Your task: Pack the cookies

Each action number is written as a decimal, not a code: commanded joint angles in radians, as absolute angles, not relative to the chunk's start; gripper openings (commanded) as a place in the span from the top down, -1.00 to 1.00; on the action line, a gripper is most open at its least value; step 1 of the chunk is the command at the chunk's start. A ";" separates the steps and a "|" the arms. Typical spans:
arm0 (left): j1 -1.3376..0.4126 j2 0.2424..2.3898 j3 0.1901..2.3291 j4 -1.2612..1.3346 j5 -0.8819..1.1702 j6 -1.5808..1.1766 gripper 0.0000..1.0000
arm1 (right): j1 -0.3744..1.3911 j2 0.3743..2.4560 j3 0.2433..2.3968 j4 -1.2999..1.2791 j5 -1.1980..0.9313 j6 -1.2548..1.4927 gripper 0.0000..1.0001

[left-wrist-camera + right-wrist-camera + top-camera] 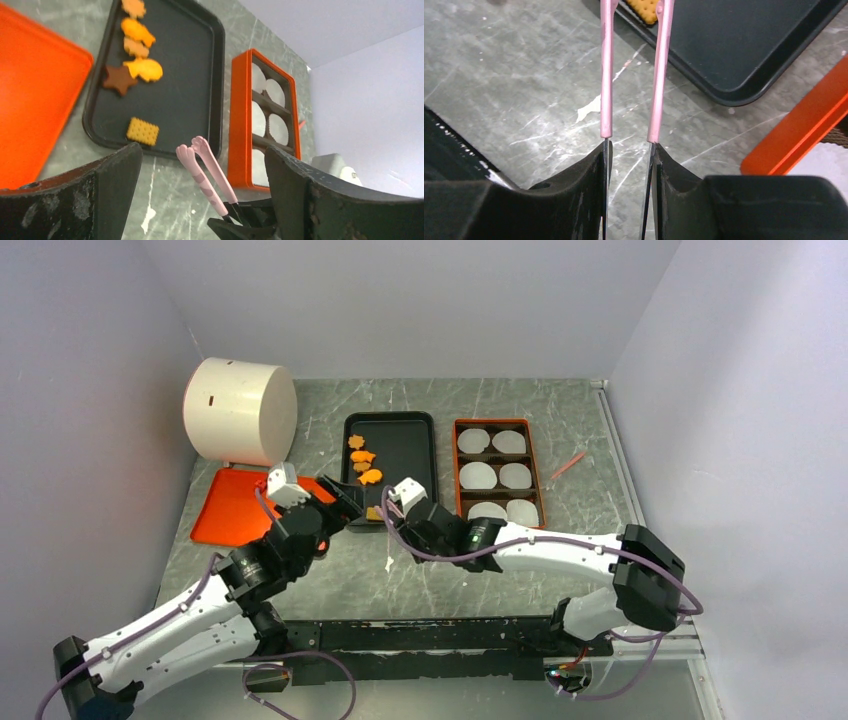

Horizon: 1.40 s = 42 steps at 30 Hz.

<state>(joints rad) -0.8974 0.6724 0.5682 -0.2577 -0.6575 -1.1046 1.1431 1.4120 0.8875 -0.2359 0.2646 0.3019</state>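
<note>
The cookies (362,456) lie in a row at the left of a black tray (412,436): several orange shapes (145,69), a dark brown star (119,79) and a yellow square cracker (142,131) nearest me. My right gripper (630,150) is shut on pink paw-tipped tweezers (606,75). The tweezer tips stand apart with nothing between them, just short of the tray's near edge by the cracker (646,9). My left gripper (202,150) hangs wide open above and to the left of the tweezers (207,172) without touching them. Both grippers (345,502) (405,508) are apart near the tray's near edge, the left one higher.
An orange box (498,423) with white paper cups (480,476) in its compartments stands right of the tray. A flat orange lid (225,510) lies at the left under a white cylinder (240,410). A thin orange stick (567,466) lies far right.
</note>
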 commanded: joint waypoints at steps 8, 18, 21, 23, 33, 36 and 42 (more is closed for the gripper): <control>-0.807 0.841 0.917 -0.368 -0.676 -0.503 -0.96 | 0.951 1.447 0.982 -0.247 0.122 0.175 0.29; -0.364 0.985 0.987 -0.330 -0.216 -0.382 -0.96 | 0.842 1.583 1.092 -0.269 0.022 0.008 0.29; -0.334 0.961 0.963 -0.323 -0.212 -0.351 -0.96 | 0.835 1.631 1.140 -0.304 0.022 -0.053 0.29; -0.331 0.938 0.940 -0.326 -0.237 -0.319 -0.96 | 0.828 1.659 1.161 -0.310 0.023 -0.075 0.29; -0.330 0.853 0.844 -0.324 -0.262 -0.242 -0.96 | 0.799 1.825 1.278 -0.337 0.012 -0.157 0.18; -0.330 0.848 0.842 -0.338 -0.291 -0.238 -0.96 | 0.792 1.875 1.317 -0.357 0.013 -0.170 0.18; -0.330 0.840 0.842 -0.349 -0.347 -0.236 -0.96 | 0.785 1.932 1.370 -0.368 -0.013 -0.207 0.11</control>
